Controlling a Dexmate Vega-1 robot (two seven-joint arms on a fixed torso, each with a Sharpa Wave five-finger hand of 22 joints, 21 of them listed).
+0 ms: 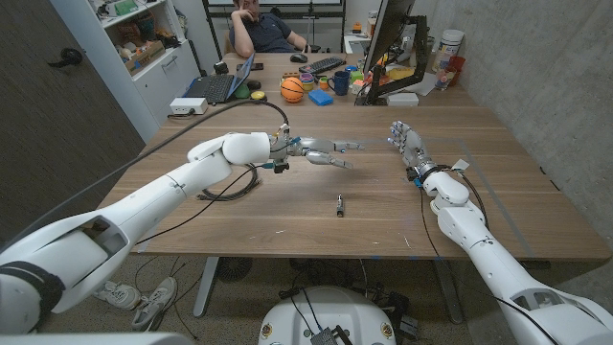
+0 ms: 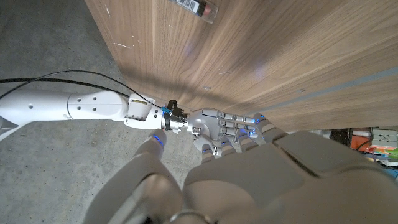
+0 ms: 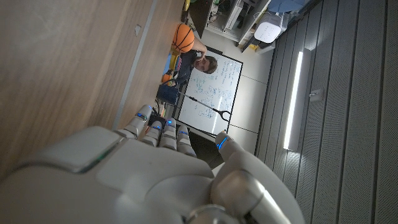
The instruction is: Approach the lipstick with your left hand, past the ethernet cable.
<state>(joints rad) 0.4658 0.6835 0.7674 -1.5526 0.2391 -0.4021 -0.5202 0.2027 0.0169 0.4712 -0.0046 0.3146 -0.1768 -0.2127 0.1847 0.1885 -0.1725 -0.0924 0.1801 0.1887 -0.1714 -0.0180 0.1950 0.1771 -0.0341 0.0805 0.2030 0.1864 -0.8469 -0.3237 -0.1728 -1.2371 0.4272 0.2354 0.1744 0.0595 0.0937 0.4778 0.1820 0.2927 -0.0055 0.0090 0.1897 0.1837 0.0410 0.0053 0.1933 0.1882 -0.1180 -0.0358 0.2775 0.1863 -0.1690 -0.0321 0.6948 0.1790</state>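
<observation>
no readable text, whiteboard (image 3: 208, 96) handwriting too small to read, lipstick (image 2: 194, 7) label blurred

An office: laptop (image 1: 213, 88), monitor (image 1: 391, 34), whiteboard (image 3: 208, 93) (person (image 1: 261, 29) seated behind).

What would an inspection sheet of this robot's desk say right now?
Surface: brown wooden table, bare near the robot.
Job's things: small dark lipstick tube lying mid-table; black ethernet cable coiled under the left arm.
Clutter: orange basketball, open laptop, blue mug at the far end.
Hands: left hand above the table, fingers spread, holding nothing; right hand open, holding nothing.
Cables: black cable over the left arm.
Surroundings: seated person, shelves.
</observation>
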